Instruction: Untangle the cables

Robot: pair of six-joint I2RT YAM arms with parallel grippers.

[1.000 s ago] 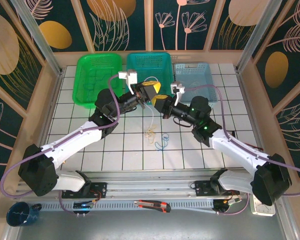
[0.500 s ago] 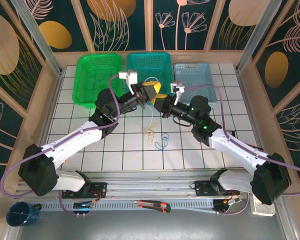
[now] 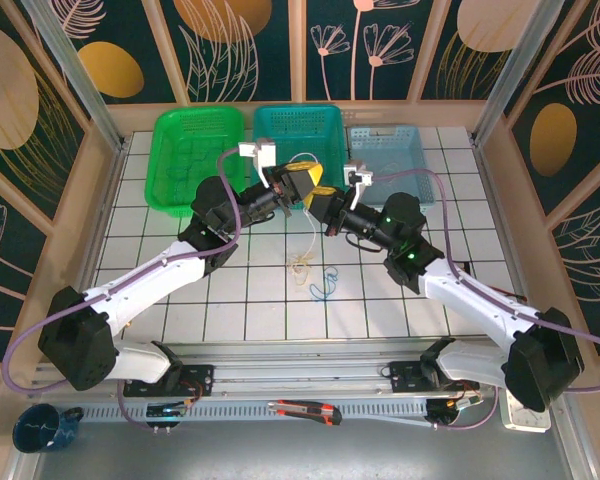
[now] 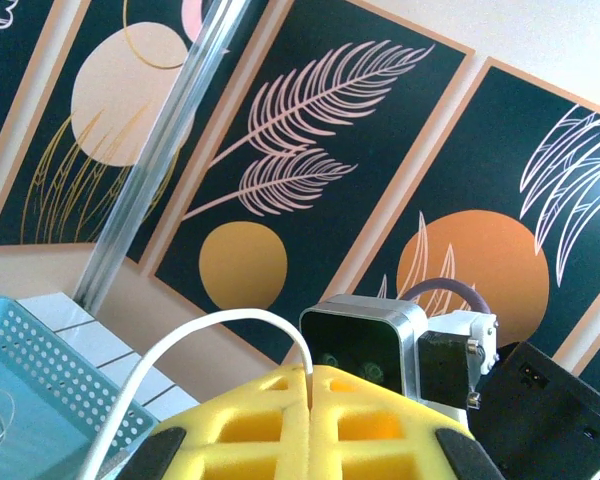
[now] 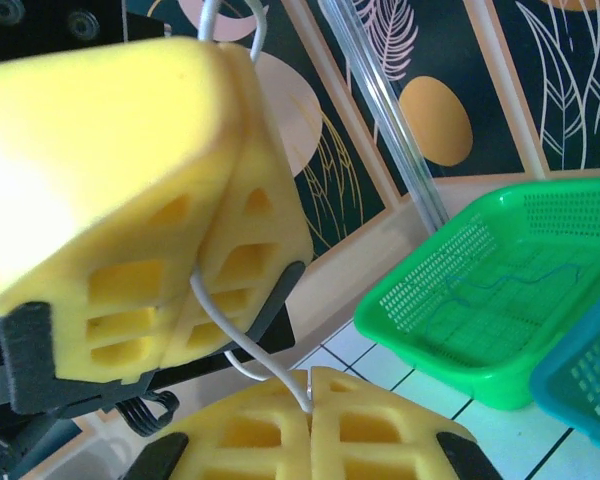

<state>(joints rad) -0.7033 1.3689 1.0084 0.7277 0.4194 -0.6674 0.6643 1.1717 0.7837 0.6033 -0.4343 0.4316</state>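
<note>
Overhead, a thin white cable droops from the two grippers toward a tan clump and a blue loop, which lie near the middle of the white-tiled table. Both arms reach up and inward, meeting in front of the perforated teal basket at the far edge. The left gripper and right gripper have yellow, lattice-cut foam pads pressed together. Each pinches the white cable, with a short slack span between them.
</note>
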